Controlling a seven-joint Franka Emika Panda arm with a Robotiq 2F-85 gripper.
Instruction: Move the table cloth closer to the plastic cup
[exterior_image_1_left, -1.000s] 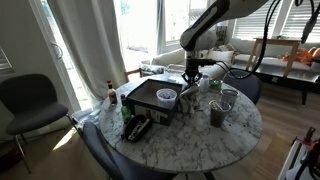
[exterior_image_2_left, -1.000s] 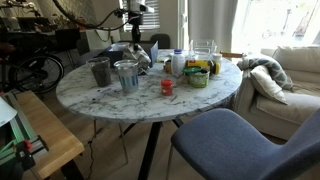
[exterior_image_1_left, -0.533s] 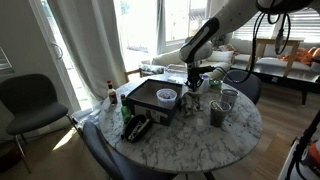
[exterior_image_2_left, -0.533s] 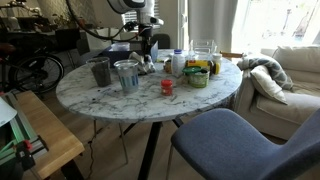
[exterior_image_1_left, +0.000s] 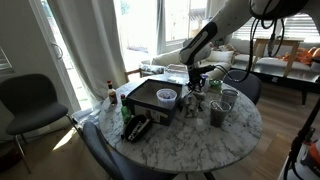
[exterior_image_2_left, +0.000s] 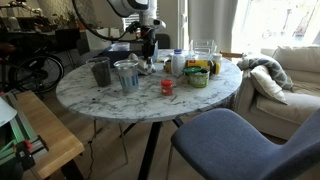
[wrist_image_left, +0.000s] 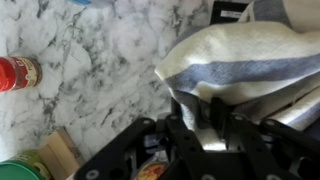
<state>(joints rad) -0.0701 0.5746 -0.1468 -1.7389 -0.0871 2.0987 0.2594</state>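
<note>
The table cloth (wrist_image_left: 250, 55) is white with a grey stripe and lies bunched on the round marble table (exterior_image_1_left: 190, 140). In the wrist view my gripper (wrist_image_left: 205, 118) has its fingers opening on a fold of the cloth. In both exterior views the gripper (exterior_image_1_left: 193, 82) (exterior_image_2_left: 148, 58) is low over the table at the cloth (exterior_image_2_left: 141, 65). A clear plastic cup (exterior_image_1_left: 228, 97) (exterior_image_2_left: 127, 76) stands close by, next to a dark cup (exterior_image_1_left: 217, 113) (exterior_image_2_left: 100, 72).
A black tray (exterior_image_1_left: 150, 103) holds a white bowl (exterior_image_1_left: 166, 96). A small red-lidded jar (exterior_image_2_left: 167, 87) (wrist_image_left: 17, 72), a green-lidded tub (exterior_image_2_left: 197, 77), other jars and a bottle (exterior_image_1_left: 111, 95) crowd the table. Chairs (exterior_image_2_left: 225, 140) stand around it.
The arm has come down and moved across the table, lowering the cloth beside the cups.
</note>
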